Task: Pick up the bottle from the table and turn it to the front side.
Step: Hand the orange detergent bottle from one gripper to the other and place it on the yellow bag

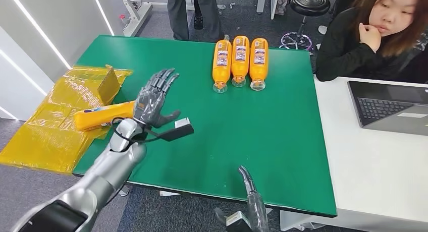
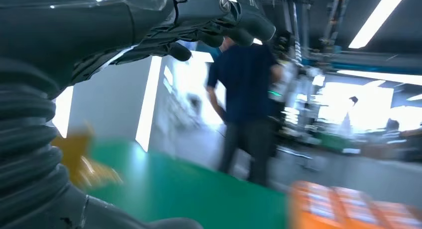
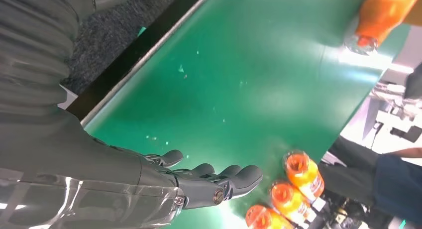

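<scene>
three orange bottles [image 1: 240, 61] lying side by side at table's [image 1: 282, 141] 12 o'clock, untouched. left hand [image 1: 154, 98] raised at 9 o'clock, fingers wide, empty. right hand [image 1: 252, 199] low at 6 o'clock, fingers apart, empty. best to draw left hand back to the near edge, away from the bottle by the yellow wrapping.

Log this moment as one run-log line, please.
phase: bottle at left just let go, left hand withdrawing | left hand: raised over green table, holds nothing | right hand: at near edge, holds nothing | bottles: three lying in a row at far edge, untouched, a fourth at left on yellow wrapping

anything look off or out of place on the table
Nothing spilled or damaged. Three orange bottles lie flat side by side at the green table's far edge, a fourth lies at the left, and crumpled yellow wrapping hangs off its left side.
</scene>
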Controlling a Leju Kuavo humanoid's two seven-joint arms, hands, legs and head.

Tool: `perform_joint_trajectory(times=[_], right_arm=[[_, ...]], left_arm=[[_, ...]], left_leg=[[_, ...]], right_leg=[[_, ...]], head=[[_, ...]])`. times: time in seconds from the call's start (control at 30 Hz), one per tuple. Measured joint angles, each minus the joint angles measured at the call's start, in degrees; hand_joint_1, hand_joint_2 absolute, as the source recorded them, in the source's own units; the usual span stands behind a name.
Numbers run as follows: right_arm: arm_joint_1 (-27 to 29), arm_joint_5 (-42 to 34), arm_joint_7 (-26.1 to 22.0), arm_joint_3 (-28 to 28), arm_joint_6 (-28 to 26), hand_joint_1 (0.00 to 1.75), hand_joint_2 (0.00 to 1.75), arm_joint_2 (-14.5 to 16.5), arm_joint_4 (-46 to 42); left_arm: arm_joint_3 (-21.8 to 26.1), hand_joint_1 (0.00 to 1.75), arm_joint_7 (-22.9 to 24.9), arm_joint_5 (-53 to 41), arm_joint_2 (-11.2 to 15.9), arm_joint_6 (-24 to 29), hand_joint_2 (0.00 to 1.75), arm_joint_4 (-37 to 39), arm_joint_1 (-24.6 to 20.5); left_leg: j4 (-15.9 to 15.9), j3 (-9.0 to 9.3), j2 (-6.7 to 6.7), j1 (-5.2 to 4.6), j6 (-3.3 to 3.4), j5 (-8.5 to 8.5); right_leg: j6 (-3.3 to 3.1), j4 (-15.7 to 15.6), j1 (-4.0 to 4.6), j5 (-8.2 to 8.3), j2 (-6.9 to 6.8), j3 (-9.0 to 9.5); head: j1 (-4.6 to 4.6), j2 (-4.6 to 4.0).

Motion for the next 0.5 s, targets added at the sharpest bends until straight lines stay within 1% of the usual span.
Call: perform_joint_trajectory(times=[0.03, 0.1, 0.17, 0.2, 0.23, 0.3, 0.37, 0.43, 0.5], right_arm=[[0.5, 0.0, -0.3, -0.6, 0.0, 0.00, 1.75, 0.0, -0.4], [1.5, -2.0, -1.4, -1.4, 0.0, 0.00, 1.75, -0.1, -1.7], [2.7, -7.0, -3.6, -1.7, 0.0, 0.00, 1.75, -0.8, -3.9], [3.2, -9.7, -4.8, -1.7, 0.0, 0.00, 1.75, -1.2, -5.2], [3.8, -12.0, -5.9, -1.6, 0.0, 0.00, 1.75, -1.8, -6.5], [4.7, -14.5, -7.4, -1.4, 0.0, 0.00, 1.75, -2.7, -9.5], [5.6, -15.1, -8.1, -1.4, 0.0, 0.00, 1.75, -3.6, -12.7], [6.4, -14.6, -8.3, -1.5, 0.0, 0.00, 1.75, -4.3, -15.7], [7.1, -13.6, -8.4, -1.7, 0.0, 0.00, 1.75, -4.9, -18.3]], left_arm=[[0.4, 0.00, -3.7, 6.0, -0.7, -2.4, 1.75, -3.7, 3.1], [0.5, 0.00, -9.4, 19.9, -1.8, -10.4, 1.75, -11.5, 9.4], [-0.1, 0.00, -12.6, 36.1, -2.7, -21.7, 1.75, -21.0, 15.6], [-0.5, 0.00, -13.2, 42.8, -3.2, -26.3, 1.75, -25.5, 18.2], [-0.9, 0.00, -13.6, 47.6, -3.8, -30.0, 1.75, -29.5, 20.4], [-1.4, 0.00, -13.8, 51.5, -5.1, -34.9, 1.75, -35.8, 24.0], [-1.4, 0.00, -13.8, 51.9, -6.3, -39.0, 1.75, -40.3, 26.7], [-1.4, 0.00, -13.8, 51.9, -7.3, -41.2, 1.75, -43.4, 28.7], [-1.4, 0.00, -13.8, 51.7, -8.0, -42.0, 1.75, -45.7, 30.3]], left_leg=[[0.0, -0.01, 0.01, 0.00, -0.02, -0.03], [0.0, -0.01, 0.10, 0.00, -0.03, -0.13], [0.0, -0.04, 0.19, -0.01, 0.01, -0.20], [0.0, -0.05, 0.18, -0.01, 0.03, -0.22], [0.0, -0.06, 0.15, -0.02, 0.05, -0.24], [0.0, -0.06, 0.11, -0.03, 0.10, -0.28], [0.0, -0.06, 0.12, -0.04, 0.12, -0.29], [0.0, -0.05, 0.12, -0.04, 0.12, -0.29], [0.0, -0.04, 0.11, -0.03, 0.12, -0.28]], right_leg=[[0.00, 0.0, 0.00, -0.02, 0.01, 0.00], [0.01, 0.0, 0.00, -0.03, 0.10, -0.02], [0.06, -0.1, -0.01, -0.06, 0.18, -0.05], [0.11, -0.1, -0.01, -0.10, 0.18, -0.05], [0.15, -0.1, -0.01, -0.13, 0.15, -0.04], [0.20, -0.1, -0.01, -0.17, 0.11, -0.01], [0.20, -0.1, -0.01, -0.17, 0.11, -0.01], [0.20, -0.1, -0.01, -0.17, 0.10, 0.01], [0.19, -0.1, -0.01, -0.17, 0.08, 0.03]], head=[[0.01, 0.00], [0.01, 0.00], [-0.01, 0.00], [0.01, 0.00], [0.01, 0.00], [0.01, 0.00], [0.01, 0.00], [0.01, 0.00], [0.00, 0.00]])
